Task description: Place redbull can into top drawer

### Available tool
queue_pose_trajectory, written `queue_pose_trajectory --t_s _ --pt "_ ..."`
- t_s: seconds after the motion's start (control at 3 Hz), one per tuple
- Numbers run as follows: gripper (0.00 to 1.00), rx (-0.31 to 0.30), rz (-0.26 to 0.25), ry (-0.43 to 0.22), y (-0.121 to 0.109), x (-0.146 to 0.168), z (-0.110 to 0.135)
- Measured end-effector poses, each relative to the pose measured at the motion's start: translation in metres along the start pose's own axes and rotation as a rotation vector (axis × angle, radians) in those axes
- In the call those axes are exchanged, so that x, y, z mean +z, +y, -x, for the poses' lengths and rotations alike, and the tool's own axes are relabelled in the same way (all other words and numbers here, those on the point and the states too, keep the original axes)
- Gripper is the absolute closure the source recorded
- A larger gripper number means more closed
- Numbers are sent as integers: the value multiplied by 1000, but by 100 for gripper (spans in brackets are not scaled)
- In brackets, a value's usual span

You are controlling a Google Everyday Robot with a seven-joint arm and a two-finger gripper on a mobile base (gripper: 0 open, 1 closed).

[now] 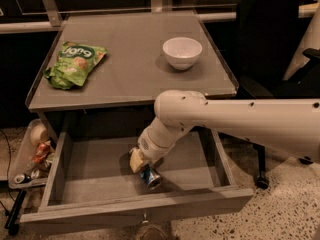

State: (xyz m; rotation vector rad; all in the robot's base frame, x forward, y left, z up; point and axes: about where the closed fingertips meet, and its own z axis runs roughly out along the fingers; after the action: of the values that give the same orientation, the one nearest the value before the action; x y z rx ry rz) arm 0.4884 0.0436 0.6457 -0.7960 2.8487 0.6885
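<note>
The top drawer (85, 181) is pulled open below the grey table, its floor bare at the left. My gripper (142, 166) reaches down into the drawer near its middle. The redbull can (150, 177), blue and silver with a shiny end, lies tilted at the gripper's tip, low against the drawer floor. The gripper is right on the can. My white arm comes in from the right and hides the drawer's right rear part.
A green snack bag (74, 63) lies on the grey table (130, 79) at the left, a white bowl (182, 51) at the right. A side tray (30, 156) of cans and clutter hangs left of the drawer. A black office chair (265, 44) stands at the right.
</note>
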Motion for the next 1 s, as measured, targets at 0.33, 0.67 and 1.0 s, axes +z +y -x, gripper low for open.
queue_pose_trajectory --t_s 0.33,0.67,1.0 --pt "100 -3 -24 -28 -14 17 24" --pt "100 0 -32 -38 -24 34 41" --pt "82 0 -31 -37 -25 35 41"
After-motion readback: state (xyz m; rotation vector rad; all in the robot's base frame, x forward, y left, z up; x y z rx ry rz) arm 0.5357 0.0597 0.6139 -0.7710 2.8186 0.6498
